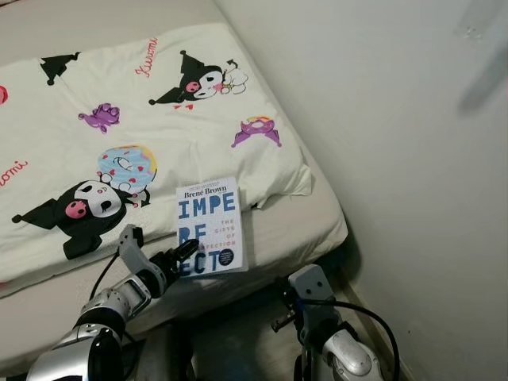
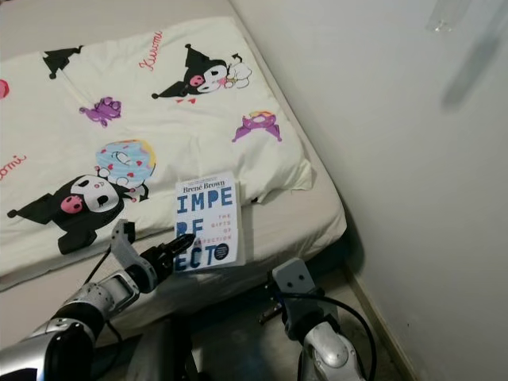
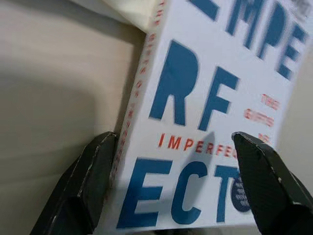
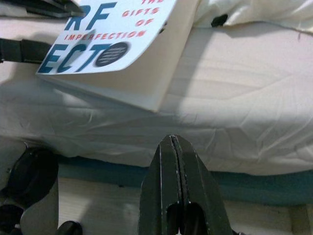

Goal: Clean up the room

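Observation:
A white book [image 1: 209,224] with big blue letters lies on the bed near its front edge, its upper end against the printed blanket. My left gripper [image 1: 179,255] is at the book's near left corner and stands open. In the left wrist view [image 3: 173,139] one finger sits beside the spine [image 3: 139,105] and the other hangs over the cover. The book's near edge [image 4: 146,93] is a little off the sheet. My right gripper [image 4: 177,147] is shut on nothing, low beside the bed and pointing at the mattress side below the book.
A cream blanket [image 1: 151,111] with black and purple cartoon figures covers most of the bed. The beige mattress [image 1: 302,226] ends near a white wall [image 1: 397,159] on the right, leaving a narrow strip of floor [image 2: 373,317].

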`<state>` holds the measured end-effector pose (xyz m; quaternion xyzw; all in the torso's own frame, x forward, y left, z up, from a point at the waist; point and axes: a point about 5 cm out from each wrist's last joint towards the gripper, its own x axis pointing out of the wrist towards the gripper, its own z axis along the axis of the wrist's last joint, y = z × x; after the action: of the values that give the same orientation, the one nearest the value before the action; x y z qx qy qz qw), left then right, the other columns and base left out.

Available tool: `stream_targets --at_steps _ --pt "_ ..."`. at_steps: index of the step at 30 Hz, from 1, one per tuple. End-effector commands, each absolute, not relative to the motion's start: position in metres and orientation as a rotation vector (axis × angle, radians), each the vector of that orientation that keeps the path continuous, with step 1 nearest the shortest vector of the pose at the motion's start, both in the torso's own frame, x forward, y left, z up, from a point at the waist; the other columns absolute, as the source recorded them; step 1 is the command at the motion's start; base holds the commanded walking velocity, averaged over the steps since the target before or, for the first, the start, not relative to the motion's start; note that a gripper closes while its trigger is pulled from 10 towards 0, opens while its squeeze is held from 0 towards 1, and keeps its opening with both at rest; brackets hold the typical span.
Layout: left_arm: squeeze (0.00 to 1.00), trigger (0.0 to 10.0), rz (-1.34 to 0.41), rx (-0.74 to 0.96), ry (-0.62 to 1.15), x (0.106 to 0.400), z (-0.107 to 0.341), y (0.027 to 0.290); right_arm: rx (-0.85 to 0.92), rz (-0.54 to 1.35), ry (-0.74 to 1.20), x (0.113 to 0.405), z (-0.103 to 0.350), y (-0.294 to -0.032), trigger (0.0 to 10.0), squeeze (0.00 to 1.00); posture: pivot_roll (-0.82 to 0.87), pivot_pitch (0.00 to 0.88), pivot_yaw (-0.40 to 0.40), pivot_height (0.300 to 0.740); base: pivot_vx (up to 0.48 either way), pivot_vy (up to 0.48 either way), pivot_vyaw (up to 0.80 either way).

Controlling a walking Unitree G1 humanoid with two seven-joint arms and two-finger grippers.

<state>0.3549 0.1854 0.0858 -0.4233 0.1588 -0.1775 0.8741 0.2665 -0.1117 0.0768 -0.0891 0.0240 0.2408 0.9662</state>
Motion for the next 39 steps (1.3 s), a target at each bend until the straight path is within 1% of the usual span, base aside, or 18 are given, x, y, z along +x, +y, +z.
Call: stream_targets --at_steps 1,2,3,5,6,7,8,9,14,15,22,29,33,34,35,36,38,39 --pt "0.00 10.0 -0.425 -0.925 0.368 0.349 0.077 0.175 -0.176 0.498 0.084 0.260 0.070 -0.108 10.0 0.00 -0.22 0.460 0.028 0.571 0.000 0.000 0.00" --pt "0.00 10.0 -0.425 -0.925 0.368 0.349 0.077 0.175 -0.176 0.498 0.084 0.260 0.070 -0.108 10.0 0.00 -0.22 0.460 0.028 0.571 0.000 0.000 0.00" --pt "0.00 7.3 -0.474 -0.880 0.373 0.349 0.078 0.169 -0.176 0.497 0.086 0.259 0.070 -0.107 10.0 0.00 -0.22 0.459 0.030 0.571 0.000 0.000 0.00" --pt "0.00 7.3 -0.474 -0.880 0.373 0.349 0.078 0.169 -0.176 0.497 0.086 0.259 0.070 -0.107 10.0 0.00 -0.22 0.459 0.030 0.571 0.000 0.000 0.00" --pt "0.00 6.2 -0.512 -0.848 0.371 0.349 0.079 0.165 -0.175 0.496 0.087 0.259 0.070 -0.107 10.0 0.00 -0.22 0.459 0.030 0.571 0.000 0.000 0.00" --pt "0.00 6.2 -0.512 -0.848 0.371 0.349 0.079 0.165 -0.175 0.496 0.087 0.259 0.070 -0.107 10.0 0.00 -0.22 0.459 0.030 0.571 0.000 0.000 0.00" --pt "0.00 4.4 -0.529 -0.840 0.358 0.350 0.081 0.163 -0.176 0.495 0.090 0.259 0.070 -0.107 10.0 0.00 -0.22 0.460 0.030 0.571 0.000 0.000 0.00" --pt "0.00 2.9 -0.530 -0.846 0.339 0.352 0.083 0.162 -0.176 0.495 0.092 0.258 0.071 -0.107 10.0 0.00 -0.22 0.460 0.030 0.571 0.000 0.000 0.00" --pt "0.00 2.9 -0.527 -0.858 0.326 0.353 0.085 0.162 -0.177 0.494 0.095 0.258 0.071 -0.107 10.0 0.00 -0.22 0.460 0.030 0.571 0.000 0.000 0.00" --pt "0.00 0.0 -0.532 -0.879 0.306 0.354 0.087 0.162 -0.178 0.494 0.098 0.257 0.070 -0.107 10.0 0.00 -0.22 0.462 0.029 0.571 0.000 0.000 0.00" --pt "0.00 0.0 -0.516 -0.934 0.237 0.357 0.094 0.165 -0.181 0.494 0.103 0.256 0.070 -0.107 10.0 0.00 -0.23 0.462 0.026 0.571 0.000 0.000 0.00" --pt "0.00 0.0 -0.537 -0.935 0.207 0.358 0.097 0.165 -0.184 0.494 0.103 0.258 0.070 -0.107 10.0 0.00 -0.21 0.449 0.023 0.571 0.000 0.000 0.00" --pt "0.00 0.0 -0.733 -0.965 0.080 0.359 0.119 0.166 -0.181 0.479 0.087 0.264 0.073 -0.108 10.0 0.00 -0.18 0.430 0.031 0.571 0.000 0.000 0.00" --pt "0.00 0.0 -0.733 -0.965 0.080 0.359 0.119 0.166 -0.181 0.479 0.087 0.264 0.073 -0.108 10.0 0.00 -0.18 0.430 0.031 0.571 0.000 0.000 0.00" --pt "0.00 0.0 -0.819 -0.965 0.048 0.356 0.126 0.168 -0.178 0.473 0.083 0.266 0.073 -0.109 10.0 0.00 -0.16 0.415 0.035 0.571 0.000 0.000 0.00" --pt "0.00 0.0 -0.864 -0.983 0.027 0.353 0.132 0.170 -0.177 0.470 0.084 0.266 0.072 -0.109 10.0 0.00 -0.15 0.407 0.035 0.571 0.000 0.000 0.00" --pt "0.00 0.0 -0.896 -0.996 0.014 0.350 0.135 0.172 -0.177 0.469 0.085 0.267 0.071 -0.109 10.0 0.00 -0.15 0.404 0.036 0.571 0.000 0.000 0.00" --pt "0.00 0.0 -0.944 -0.990 -0.005 0.342 0.139 0.176 -0.178 0.466 0.091 0.267 0.069 -0.109 10.0 0.00 -0.13 0.385 0.037 0.571 0.000 0.000 0.00"
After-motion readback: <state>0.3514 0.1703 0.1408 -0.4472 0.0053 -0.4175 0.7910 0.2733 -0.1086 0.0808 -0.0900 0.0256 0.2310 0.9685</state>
